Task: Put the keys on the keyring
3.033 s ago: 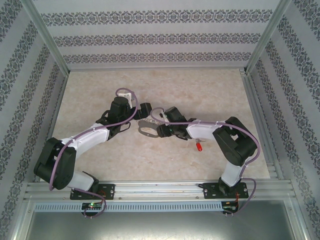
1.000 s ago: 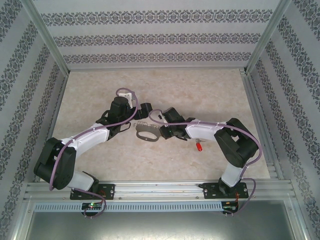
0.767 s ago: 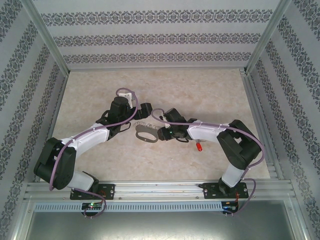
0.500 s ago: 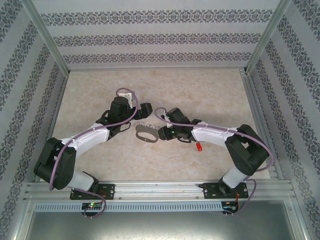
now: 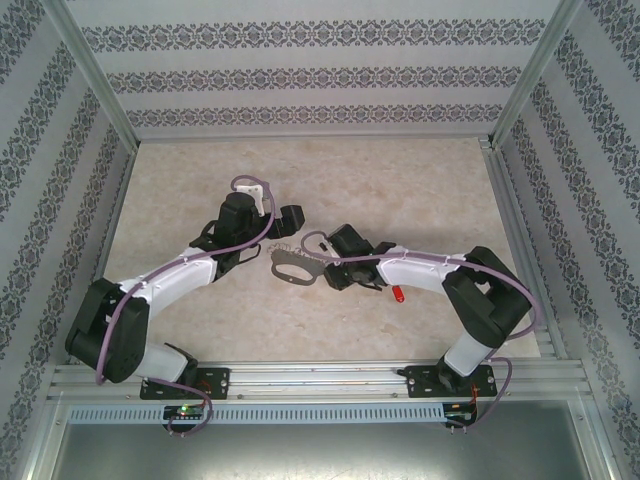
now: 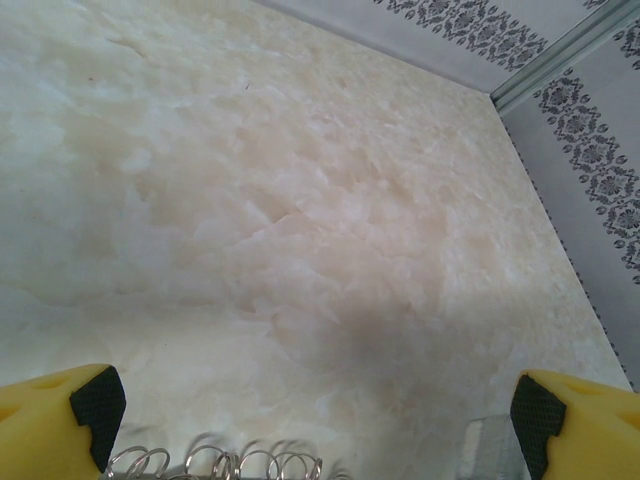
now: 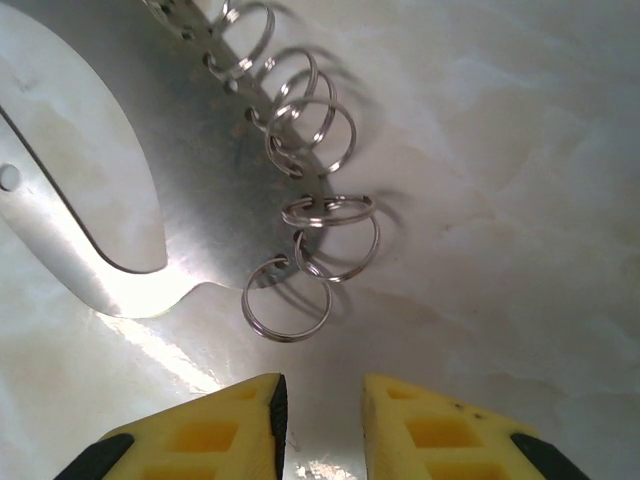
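The right gripper (image 5: pixel 325 273) faces the keyring (image 5: pixel 293 268), fingers nearly pressed together with a thin empty gap. The wrist view shows the row of small rings (image 7: pixel 305 140) just ahead of its tips. The left gripper (image 5: pixel 287 225) hovers at the keyring's far side, spread wide and holding nothing. The red key (image 5: pixel 397 294) lies on the table (image 5: pixel 400 180) behind the right gripper, beside that arm and toward its base — opposite the keyring. The right arm is nearer, I judge; the blade's direction is too small to tell.
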You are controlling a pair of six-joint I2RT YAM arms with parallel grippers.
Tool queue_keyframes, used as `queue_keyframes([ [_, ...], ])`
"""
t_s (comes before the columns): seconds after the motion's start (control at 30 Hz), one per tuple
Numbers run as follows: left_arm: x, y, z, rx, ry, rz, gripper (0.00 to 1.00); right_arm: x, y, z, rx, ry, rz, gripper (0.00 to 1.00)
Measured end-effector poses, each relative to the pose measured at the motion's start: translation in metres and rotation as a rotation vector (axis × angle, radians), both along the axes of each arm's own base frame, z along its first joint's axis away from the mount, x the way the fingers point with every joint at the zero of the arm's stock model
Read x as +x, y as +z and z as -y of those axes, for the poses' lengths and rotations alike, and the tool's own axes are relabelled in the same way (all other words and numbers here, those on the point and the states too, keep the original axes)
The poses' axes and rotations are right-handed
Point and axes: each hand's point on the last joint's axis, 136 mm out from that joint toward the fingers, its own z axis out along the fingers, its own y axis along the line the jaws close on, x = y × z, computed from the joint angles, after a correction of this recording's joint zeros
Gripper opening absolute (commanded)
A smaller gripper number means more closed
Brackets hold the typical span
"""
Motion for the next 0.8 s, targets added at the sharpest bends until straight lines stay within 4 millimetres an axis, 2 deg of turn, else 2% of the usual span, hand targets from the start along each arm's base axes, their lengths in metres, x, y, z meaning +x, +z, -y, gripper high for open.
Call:
queue_keyframes([
  [0.2, -0.002, 0.006, 0.001, -0.007, -0.011, 0.013, 1.0, -0.001, -0.012, -0.001, -0.077, 0.049, 0.019, 0.31],
  [0.8, -0.003, 0.008, 0.001, -0.008, -0.015, 0.015, 1.0, 0.011, -0.011, -0.008, -0.16, 0.086, 0.073, 0.3],
])
